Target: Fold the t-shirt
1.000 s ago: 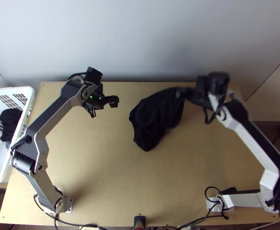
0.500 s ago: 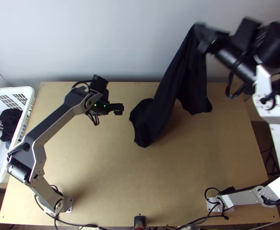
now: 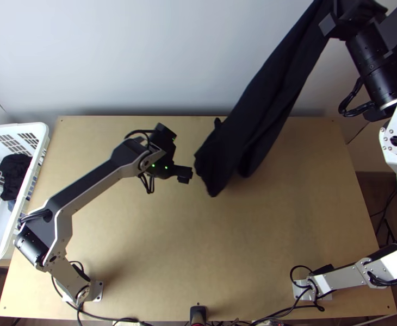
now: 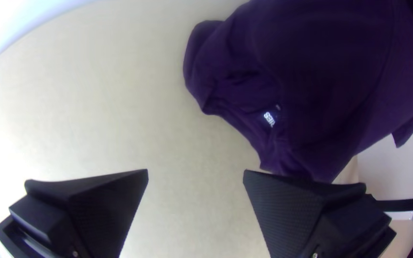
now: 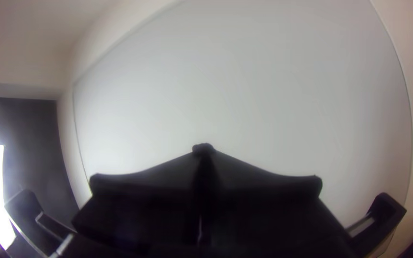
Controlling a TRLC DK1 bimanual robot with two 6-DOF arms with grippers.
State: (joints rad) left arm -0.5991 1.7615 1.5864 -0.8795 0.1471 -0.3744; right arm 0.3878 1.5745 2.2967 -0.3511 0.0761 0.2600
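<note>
The dark t-shirt (image 3: 269,98) hangs in a long slanting drape from my right gripper (image 3: 329,22) at the top view's upper right, its lower end hanging close to the table. In the right wrist view my right gripper (image 5: 203,153) is shut on a bit of the cloth. My left gripper (image 3: 185,174) is beside the shirt's lower left end in the top view. In the left wrist view my left gripper (image 4: 195,174) stands open with bare table between its fingers, and the t-shirt (image 4: 331,76) with its neck label is close by.
A white basket (image 3: 42,142) with dark cloth in it stands at the table's left edge. Cables run along the near edge of the table (image 3: 160,261), around a small black device (image 3: 198,313). A pale wall rises behind the far edge.
My right gripper has lifted the t-shirt high, up and to the right, drawing the cloth out long. My left gripper has moved right and slightly nearer, up to the shirt.
</note>
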